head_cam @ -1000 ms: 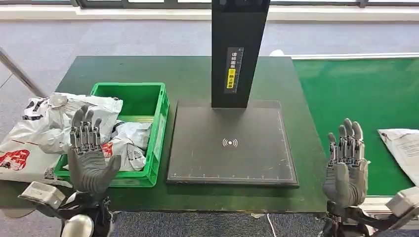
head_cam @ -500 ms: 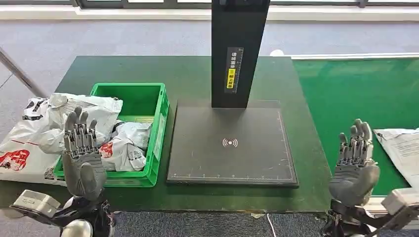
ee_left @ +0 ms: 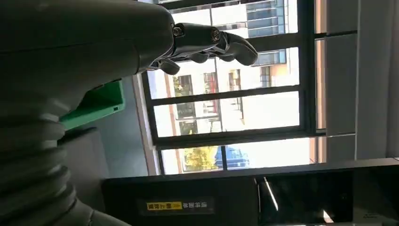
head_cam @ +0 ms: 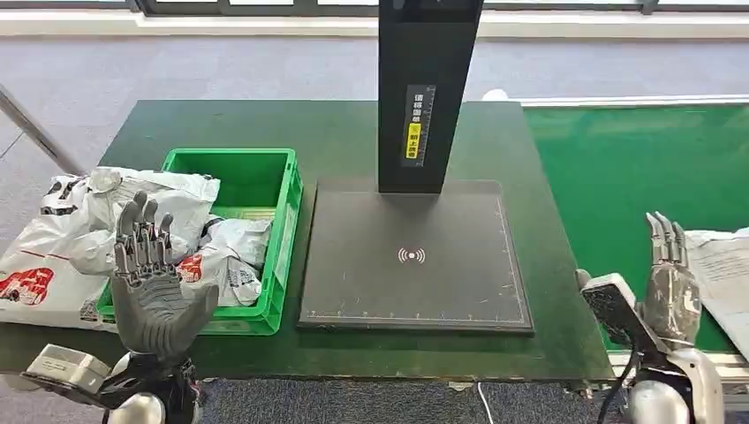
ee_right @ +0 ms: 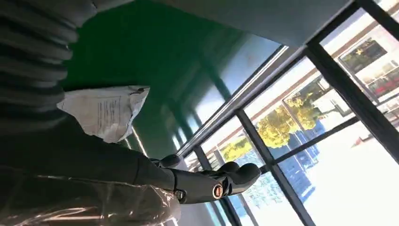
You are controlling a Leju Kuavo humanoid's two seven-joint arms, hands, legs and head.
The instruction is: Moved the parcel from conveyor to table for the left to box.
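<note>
A: What sort of place?
B: Parcel-sorting test cell in an office-type building. Green conveyor belt [head_cam: 636, 159] at 3 o'clock, scanner stand [head_cam: 415, 256] centre, green crate [head_cam: 287, 230] of mailer bags [head_cam: 53, 256] at 9. Grey carpet [head_cam: 221, 66], big windows [ee_left: 235, 113].

One green crate [head_cam: 287, 212] sits on one dark green table [head_cam: 336, 132]. One black scanner stand [head_cam: 415, 256] with a single upright post [head_cam: 428, 88] stands beside it. One green conveyor [head_cam: 618, 168] carries one white parcel [head_cam: 720, 274]. Several white mail bags [head_cam: 88, 230] lie piled in and beside the crate; their exact number cannot be told. Two robot hands show: the left hand [head_cam: 152, 283] and the right hand [head_cam: 669, 278].
</note>
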